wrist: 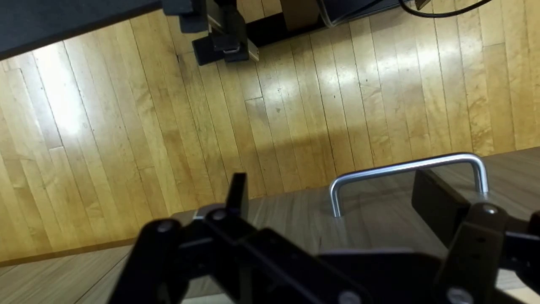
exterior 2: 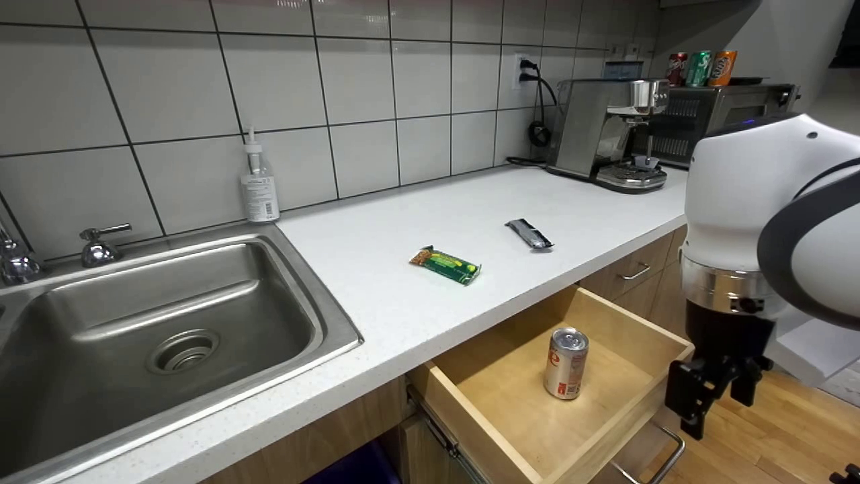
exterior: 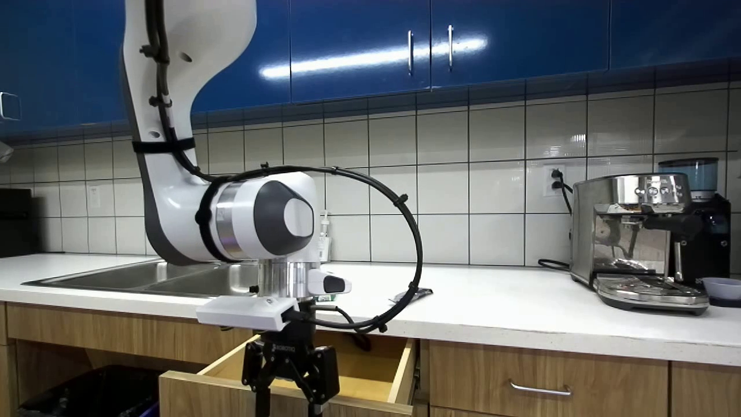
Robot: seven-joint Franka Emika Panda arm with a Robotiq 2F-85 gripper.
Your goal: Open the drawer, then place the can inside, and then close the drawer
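- Nearest is the robot's gripper (exterior 2: 719,415), its fingers spread wide with nothing between them. In both exterior views it hangs on the outer side of the front board (exterior: 202,399); whether it touches the wood cannot be told.
- Just by it is the bar handle (wrist: 405,167). In the wrist view, with twelve at the top, it lies at about two o'clock from the midpoint of the fingertips, its long axis running roughly from half past eight to half past two.
- Farther off, the can (exterior 2: 566,363) stands upright inside the pulled-out drawer (exterior 2: 504,390), apart from its walls. In an exterior view it lies near half past nine from the gripper, the front board between them.
- Beyond, at about ten o'clock, is the counter (exterior 2: 390,309). Closing looks like the step left: the push should head that way, smoothly, since a sudden shove could tip the can.
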